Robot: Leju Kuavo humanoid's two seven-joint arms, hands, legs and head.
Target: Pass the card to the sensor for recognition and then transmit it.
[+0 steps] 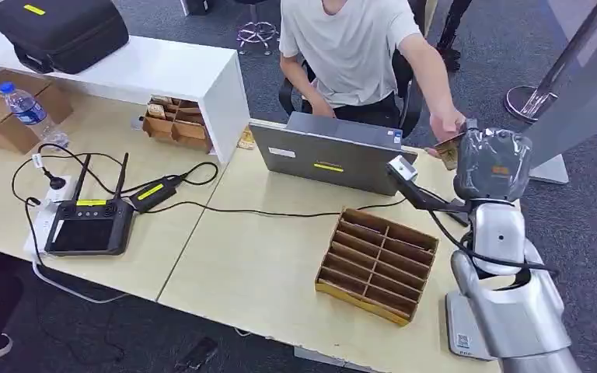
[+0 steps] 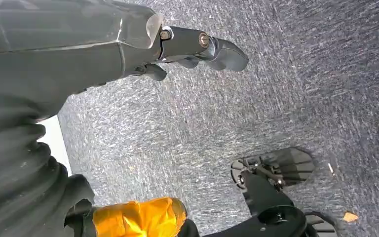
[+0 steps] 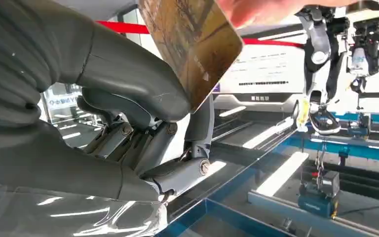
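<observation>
A brown-gold card (image 3: 192,44) stands between the thumb (image 3: 128,84) and a dark finger (image 3: 202,123) of my right hand (image 1: 491,163), which pinches its lower edge. A person's fingers (image 3: 256,7) grip the card's other end at the same moment. In the head view my right hand is raised past the laptop's right corner, under a clear plastic cover, and the person's hand (image 1: 447,128) meets it at the card (image 1: 448,149). My left hand (image 2: 197,49) hangs over grey carpet, its fingers loose and holding nothing.
A grey laptop (image 1: 330,151) and a wooden divider tray (image 1: 377,264) stand on the table (image 1: 241,264). A small white device on a black arm (image 1: 401,168) sits by the laptop's right corner. A tall grey kiosk panel (image 1: 591,93) rises at the right. A controller (image 1: 89,225) and cables lie at the left.
</observation>
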